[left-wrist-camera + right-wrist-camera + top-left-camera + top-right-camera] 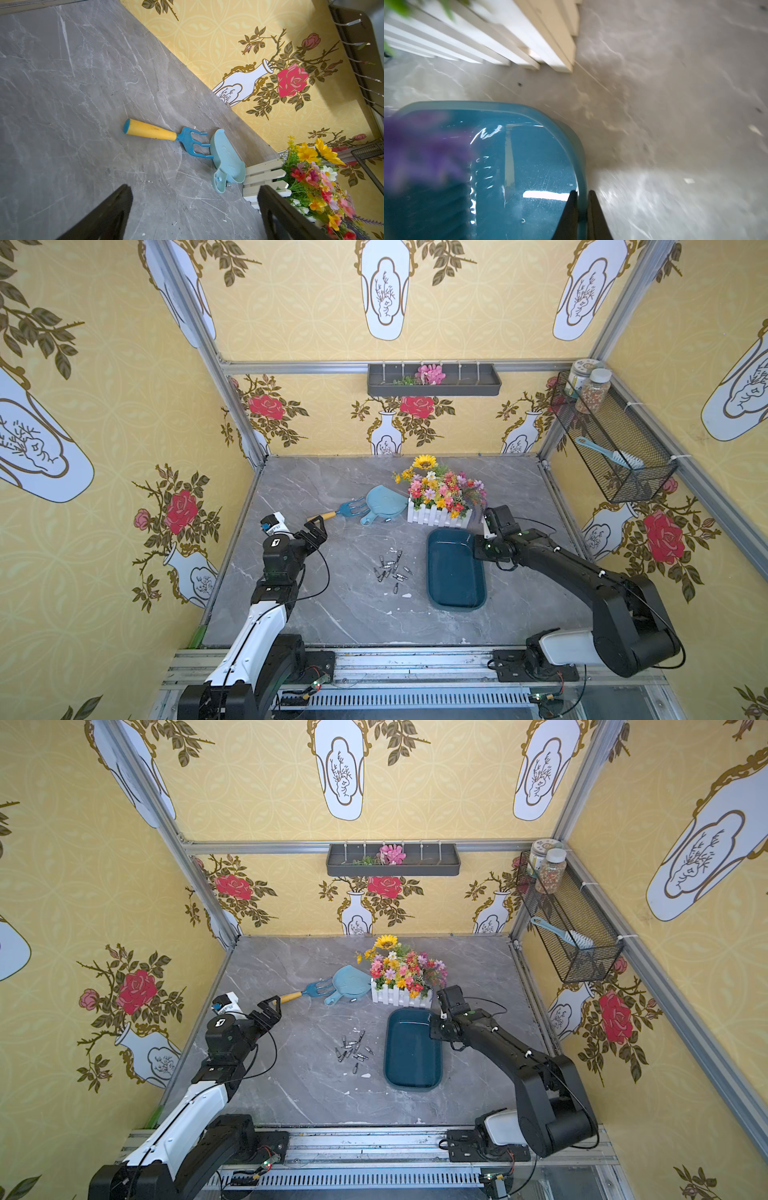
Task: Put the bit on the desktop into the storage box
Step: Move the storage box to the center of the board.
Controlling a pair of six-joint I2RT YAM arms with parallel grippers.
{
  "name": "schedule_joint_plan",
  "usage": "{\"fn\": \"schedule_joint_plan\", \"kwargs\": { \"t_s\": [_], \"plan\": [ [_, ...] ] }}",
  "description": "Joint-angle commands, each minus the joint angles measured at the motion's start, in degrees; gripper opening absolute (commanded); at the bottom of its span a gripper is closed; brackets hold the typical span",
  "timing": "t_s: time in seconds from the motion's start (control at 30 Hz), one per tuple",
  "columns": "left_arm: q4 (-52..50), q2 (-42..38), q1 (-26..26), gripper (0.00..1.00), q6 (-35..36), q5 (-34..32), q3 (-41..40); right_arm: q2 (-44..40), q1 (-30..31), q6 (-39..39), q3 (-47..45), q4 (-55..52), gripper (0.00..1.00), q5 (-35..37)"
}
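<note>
Your right gripper (580, 195) has its black fingers (571, 212) pinching the raised rim of the dark teal, shallow oblong plastic storage box (455, 572), one finger inside the wall and one outside, near the box's far right corner. The box lies flat on the grey marble-look desktop (332, 614), right of the desk's middle and just in front of the white picket-fence planter of artificial flowers (436, 516). The small silver metal bits (392, 568) lie scattered in a loose cluster near the desk's middle, just beside the box's left rim. Your left gripper (318, 526) hovers near the desk's left edge, fingers spread wide, close to the handle end of the yellow-handled blue hand rake (336, 513).
</note>
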Motion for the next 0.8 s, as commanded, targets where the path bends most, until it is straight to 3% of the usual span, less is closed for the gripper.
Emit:
{"fn": "schedule_joint_plan", "kwargs": {
  "t_s": [0.0,0.77],
  "plan": [
    [-0.3,-0.1,0.0,1.00,0.4,-0.1,0.4,3.4,-0.2,-3.4,3.1,2.7,0.01,0.5],
    [-2.0,-1.0,0.0,1.00,0.7,-0.2,0.6,20.9,-2.2,-10.7,17.6,6.5,0.01,-0.2]
  ]
}}
